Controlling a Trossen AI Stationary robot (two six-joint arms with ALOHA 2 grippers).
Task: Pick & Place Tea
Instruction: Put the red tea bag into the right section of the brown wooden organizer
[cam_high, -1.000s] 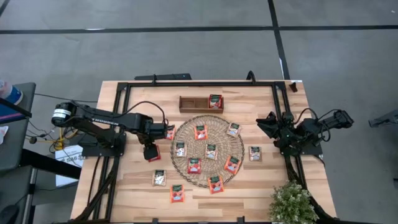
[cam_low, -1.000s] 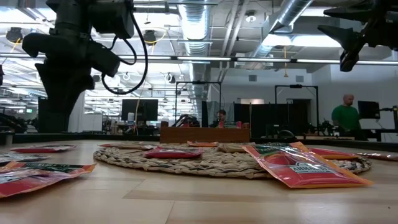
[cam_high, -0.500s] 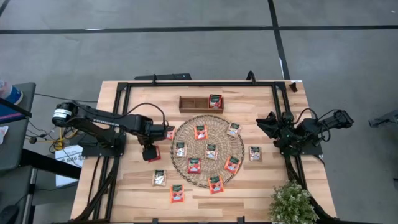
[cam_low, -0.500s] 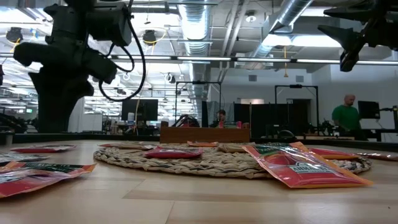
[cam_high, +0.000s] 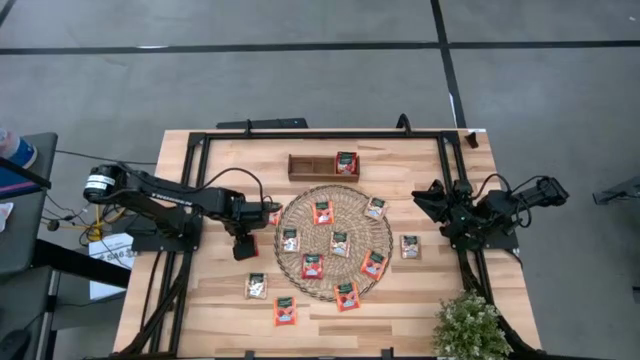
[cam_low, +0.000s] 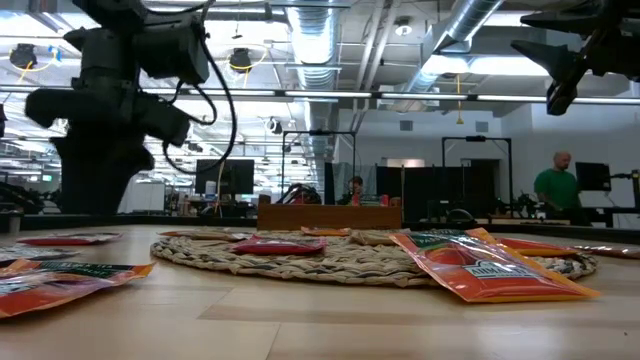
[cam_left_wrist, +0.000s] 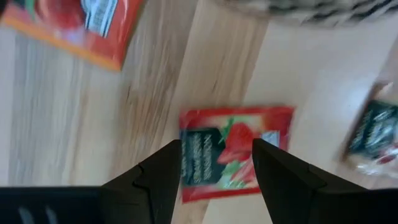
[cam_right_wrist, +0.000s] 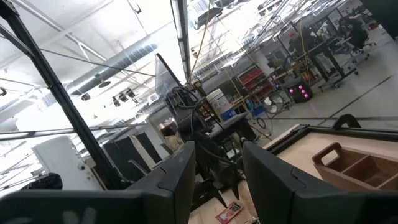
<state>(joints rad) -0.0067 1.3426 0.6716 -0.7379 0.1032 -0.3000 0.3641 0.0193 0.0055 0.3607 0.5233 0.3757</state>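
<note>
Red-orange flat square tea packet is lying on the light wooden table, just left of the round woven mat; left gripper is hovering directly above, fingers spread, empty. Right gripper is waiting raised at the table's right edge, fingers parted, empty.

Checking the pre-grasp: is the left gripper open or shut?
Open. The left gripper shows a clear gap between its fingers, empty, hovering over a red tea packet on the table.
</note>
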